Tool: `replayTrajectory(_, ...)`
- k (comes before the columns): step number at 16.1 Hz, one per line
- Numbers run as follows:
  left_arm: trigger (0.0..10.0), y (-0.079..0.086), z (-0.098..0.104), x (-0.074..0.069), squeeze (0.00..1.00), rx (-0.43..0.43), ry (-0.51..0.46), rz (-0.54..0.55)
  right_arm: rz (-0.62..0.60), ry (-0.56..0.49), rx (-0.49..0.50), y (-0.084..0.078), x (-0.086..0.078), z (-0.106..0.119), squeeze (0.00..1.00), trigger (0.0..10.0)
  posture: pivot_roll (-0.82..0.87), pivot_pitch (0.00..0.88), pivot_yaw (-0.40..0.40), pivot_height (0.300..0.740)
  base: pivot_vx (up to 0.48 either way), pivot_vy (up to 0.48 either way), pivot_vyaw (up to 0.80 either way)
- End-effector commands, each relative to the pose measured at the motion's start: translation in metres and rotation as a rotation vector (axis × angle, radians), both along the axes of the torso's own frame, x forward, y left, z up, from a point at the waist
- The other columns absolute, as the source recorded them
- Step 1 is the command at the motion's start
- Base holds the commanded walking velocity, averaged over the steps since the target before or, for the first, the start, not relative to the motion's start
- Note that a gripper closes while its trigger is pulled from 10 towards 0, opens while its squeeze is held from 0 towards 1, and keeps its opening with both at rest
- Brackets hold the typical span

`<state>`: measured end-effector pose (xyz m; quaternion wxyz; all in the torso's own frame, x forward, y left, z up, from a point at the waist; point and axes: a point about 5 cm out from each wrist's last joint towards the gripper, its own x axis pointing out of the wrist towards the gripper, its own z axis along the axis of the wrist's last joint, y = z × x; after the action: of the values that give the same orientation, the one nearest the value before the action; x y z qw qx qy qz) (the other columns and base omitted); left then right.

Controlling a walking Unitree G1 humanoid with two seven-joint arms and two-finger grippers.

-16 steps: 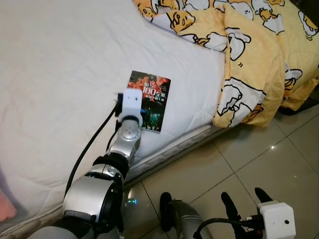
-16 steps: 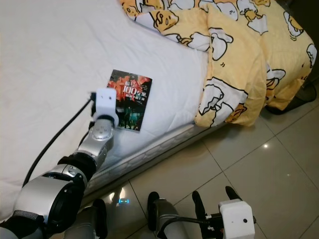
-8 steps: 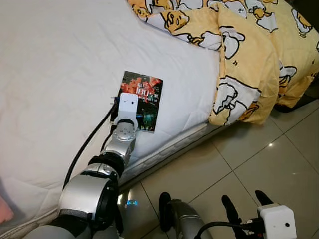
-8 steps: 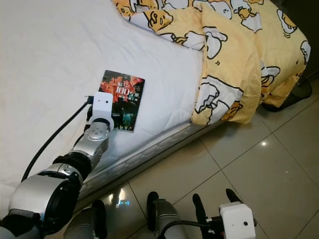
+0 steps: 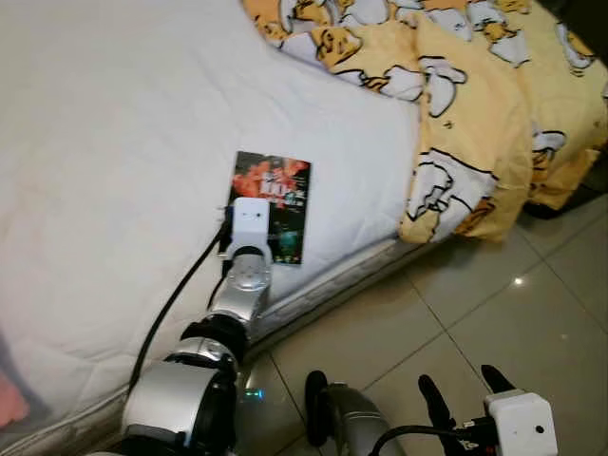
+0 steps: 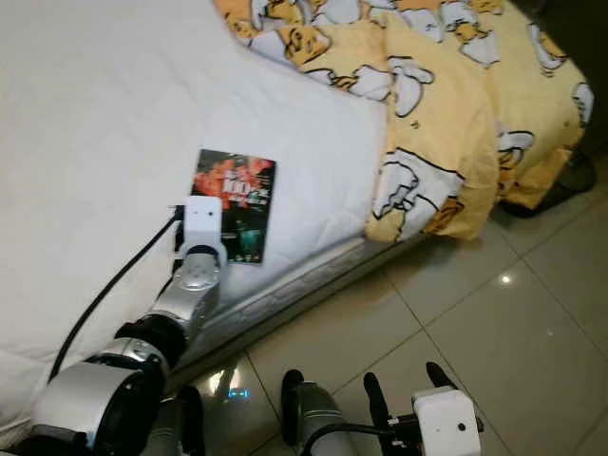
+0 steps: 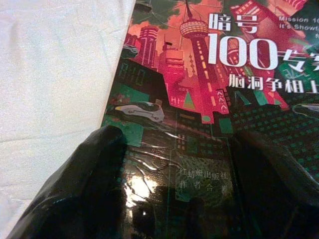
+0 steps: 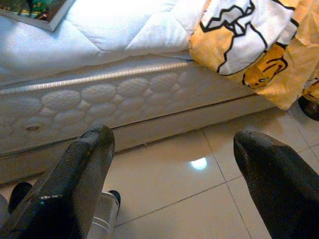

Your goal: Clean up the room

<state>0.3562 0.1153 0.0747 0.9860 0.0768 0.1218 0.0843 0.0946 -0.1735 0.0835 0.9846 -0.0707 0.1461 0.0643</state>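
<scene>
A white bed [image 5: 114, 123] carries a book [image 5: 275, 195] and a yellow cartoon-print quilt [image 5: 475, 104].

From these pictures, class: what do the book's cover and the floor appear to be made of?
Book: likely paper under glossy film; glare and wrinkles beside the left pincer on its cover. Floor: probably glazed tile; grout lines, mirrored light spots.

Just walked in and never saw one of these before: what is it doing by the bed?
The robot is reaching its left gripper out to a book lying flat on the white mattress. The open fingers sit over the book's near edge, not yet closed on it. The right gripper hangs open above the tiled floor.
</scene>
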Motion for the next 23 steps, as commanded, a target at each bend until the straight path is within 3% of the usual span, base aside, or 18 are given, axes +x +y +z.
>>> replayTrajectory(1,10.0,0.030,-0.032,-0.018,0.00,0.051,0.166,0.126,0.005,0.041,-0.022,-0.005,-0.006,-0.006,0.00,10.0,-0.29,0.304,-0.141,0.740,0.000,0.000,0.00)
replayTrajectory(4,10.0,0.048,-0.006,0.000,0.00,0.049,0.105,0.202,0.014,0.041,-0.031,-0.006,-0.006,-0.006,0.00,10.0,-0.29,0.298,-0.141,0.740,0.000,0.000,0.00)
replayTrajectory(6,10.0,0.056,-0.001,0.001,0.00,0.103,0.094,0.242,0.014,0.046,-0.036,-0.006,-0.007,-0.007,0.00,10.0,-0.29,0.295,-0.136,0.740,0.000,0.000,0.00)
replayTrajectory(7,10.0,0.062,-0.004,-0.001,0.00,0.130,0.106,0.269,0.014,0.047,-0.037,-0.006,-0.008,-0.007,0.00,10.0,-0.29,0.295,-0.136,0.740,0.000,0.000,0.00)
replayTrajectory(10,10.0,0.099,-0.015,-0.016,0.00,0.178,0.177,0.430,0.017,0.050,-0.042,-0.006,-0.008,-0.009,0.00,10.0,-0.29,0.295,-0.131,0.740,0.000,0.000,0.00)
replayTrajectory(11,10.0,0.104,-0.014,-0.017,0.00,0.187,0.180,0.448,0.018,0.050,-0.042,-0.006,-0.008,-0.009,0.00,10.0,-0.29,0.295,-0.131,0.740,0.000,0.000,0.00)
replayTrajectory(14,10.0,0.146,-0.006,-0.026,0.00,0.231,0.178,0.599,0.030,0.051,-0.054,-0.008,-0.008,-0.010,0.00,10.0,-0.29,0.285,-0.137,0.740,0.000,0.000,0.00)
replayTrajectory(17,10.0,0.173,0.002,-0.032,0.00,0.273,0.170,0.672,0.030,0.047,-0.060,-0.010,-0.005,-0.011,0.00,10.0,-0.28,0.275,-0.136,0.740,0.000,0.000,0.00)
replayTrajectory(19,10.0,0.207,0.003,-0.051,0.00,0.307,0.200,0.805,0.037,0.043,-0.060,-0.009,-0.003,-0.012,0.00,10.0,-0.27,0.269,-0.133,0.740,0.000,0.000,0.00)
replayTrajectory(21,10.0,0.221,0.001,-0.063,0.00,0.327,0.219,0.853,0.045,0.041,-0.060,-0.010,0.000,-0.014,0.00,10.0,-0.26,0.265,-0.135,0.740,0.000,0.000,0.00)
replayTrajectory(23,10.0,0.226,-0.003,-0.068,0.00,0.321,0.231,0.883,0.051,0.040,-0.061,-0.010,0.001,-0.015,0.00,10.0,-0.26,0.262,-0.136,0.740,0.000,0.000,0.00)
